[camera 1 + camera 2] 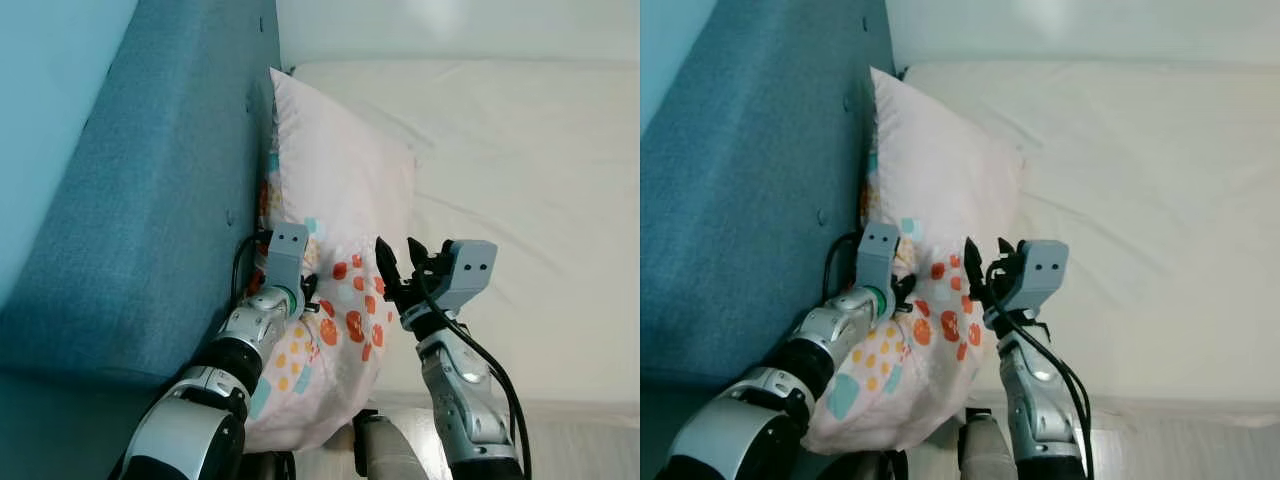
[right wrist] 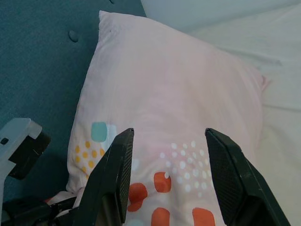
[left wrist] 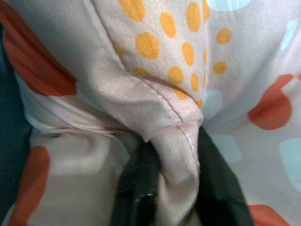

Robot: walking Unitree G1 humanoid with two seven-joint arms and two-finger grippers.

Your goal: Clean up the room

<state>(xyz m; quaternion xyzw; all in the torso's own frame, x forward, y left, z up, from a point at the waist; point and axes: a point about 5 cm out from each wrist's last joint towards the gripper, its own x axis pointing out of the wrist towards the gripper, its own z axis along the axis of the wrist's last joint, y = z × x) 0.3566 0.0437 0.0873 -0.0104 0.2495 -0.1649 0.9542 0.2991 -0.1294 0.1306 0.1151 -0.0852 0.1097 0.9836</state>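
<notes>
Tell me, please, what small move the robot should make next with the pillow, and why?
Probably lower the right end effector onto the pillow and close it. The left end effector already pinches a fold of the pillow's edge beside the blue headboard, while the right hangs open just above the fabric.

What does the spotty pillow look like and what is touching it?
The pillow is soft, pale pink cloth with orange, red and light blue spots near one end. It leans against the blue headboard and lies on the white bed. The left pincer is shut on a fold of its edge. The right pincer hovers open above it.
</notes>
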